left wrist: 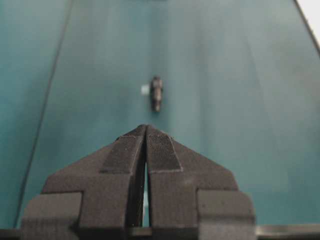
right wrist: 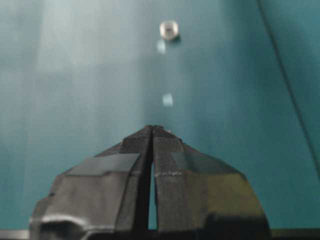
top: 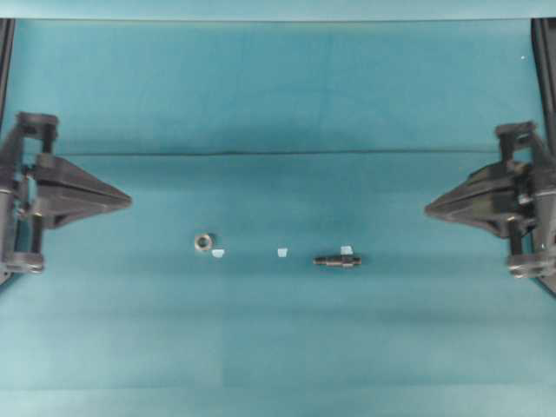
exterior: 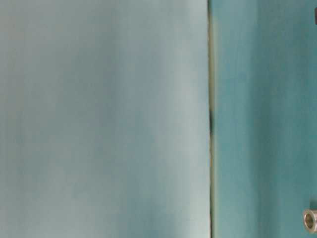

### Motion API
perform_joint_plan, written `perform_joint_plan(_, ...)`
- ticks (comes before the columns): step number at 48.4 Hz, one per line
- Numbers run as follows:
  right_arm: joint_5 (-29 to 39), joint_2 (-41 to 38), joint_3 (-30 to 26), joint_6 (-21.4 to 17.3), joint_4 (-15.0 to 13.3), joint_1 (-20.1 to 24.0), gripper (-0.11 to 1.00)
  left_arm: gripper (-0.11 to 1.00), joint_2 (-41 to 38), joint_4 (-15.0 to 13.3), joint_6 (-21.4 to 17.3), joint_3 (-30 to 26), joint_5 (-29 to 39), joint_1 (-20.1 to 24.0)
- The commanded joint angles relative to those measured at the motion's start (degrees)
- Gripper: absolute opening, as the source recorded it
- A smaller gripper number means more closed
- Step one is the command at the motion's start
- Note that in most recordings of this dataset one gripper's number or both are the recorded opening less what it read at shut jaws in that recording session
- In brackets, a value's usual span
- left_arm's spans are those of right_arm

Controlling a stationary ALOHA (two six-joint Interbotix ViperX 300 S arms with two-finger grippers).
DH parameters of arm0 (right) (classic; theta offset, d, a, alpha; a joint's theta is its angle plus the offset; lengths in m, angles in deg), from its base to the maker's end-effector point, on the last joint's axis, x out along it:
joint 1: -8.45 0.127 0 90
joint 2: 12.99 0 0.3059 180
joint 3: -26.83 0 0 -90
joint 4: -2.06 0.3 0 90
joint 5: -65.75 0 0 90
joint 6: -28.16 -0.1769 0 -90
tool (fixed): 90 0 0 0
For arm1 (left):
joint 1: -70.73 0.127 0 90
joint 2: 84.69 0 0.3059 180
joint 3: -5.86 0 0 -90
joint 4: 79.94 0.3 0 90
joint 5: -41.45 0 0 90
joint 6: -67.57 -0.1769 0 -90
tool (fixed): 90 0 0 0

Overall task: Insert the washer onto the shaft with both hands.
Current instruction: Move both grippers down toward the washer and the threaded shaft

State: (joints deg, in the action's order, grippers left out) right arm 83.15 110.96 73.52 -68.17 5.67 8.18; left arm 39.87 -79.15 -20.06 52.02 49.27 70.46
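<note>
1. The left end effector [top: 129,200] sits at the 9 o'clock edge of the overhead view, its pointed fingers pressed together with nothing between them, tip aimed toward the centre.
2. The right end effector [top: 427,208] mirrors it at the 3 o'clock edge, fingers likewise pressed together and holding nothing.
3. The washer [top: 203,242] lies on the teal bench [top: 278,330], a little toward 8 o'clock from the middle of the overhead view, well apart from both end effectors.
4. The shaft [top: 338,259] lies flat on the bench toward 4 o'clock from the middle, its long axis running left to right in that view, well apart from the washer.
5. Three pale tape scraps lie on the bench: one [top: 218,254] just beside the washer at its 4 o'clock, one [top: 281,253] between the washer and the shaft, one [top: 347,250] touching or just beside the shaft at its 12 o'clock.
6. From the left wrist view the shaft [left wrist: 156,93] lies at 12 o'clock beyond the closed tip; from the right wrist view the washer [right wrist: 169,29] lies at 12 o'clock, far past the tip.
7. In the table-level view the washer [exterior: 310,219] shows at the 4 o'clock corner, and a bit of a dark thing, likely the shaft's end, at the right edge near the top.
</note>
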Motion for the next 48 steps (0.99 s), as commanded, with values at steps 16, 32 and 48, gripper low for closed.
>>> perform_joint_plan(16,7.91,-16.88,-9.58,-1.85,-1.14,-0.18,-0.09,0.02,-15.03,0.09,0.26,-9.05,8.09,-0.09)
perform_joint_plan(32,19.34,-30.85,-19.69,-1.67,-1.85,-0.18,-0.09,0.02,-25.58,0.09,0.44,-15.03,17.05,-0.09)
perform_joint_plan(48,22.41,-37.0,-24.79,-1.32,-2.46,-0.18,-0.09,0.02,-34.28,0.18,6.77,-19.51,25.05,-0.09)
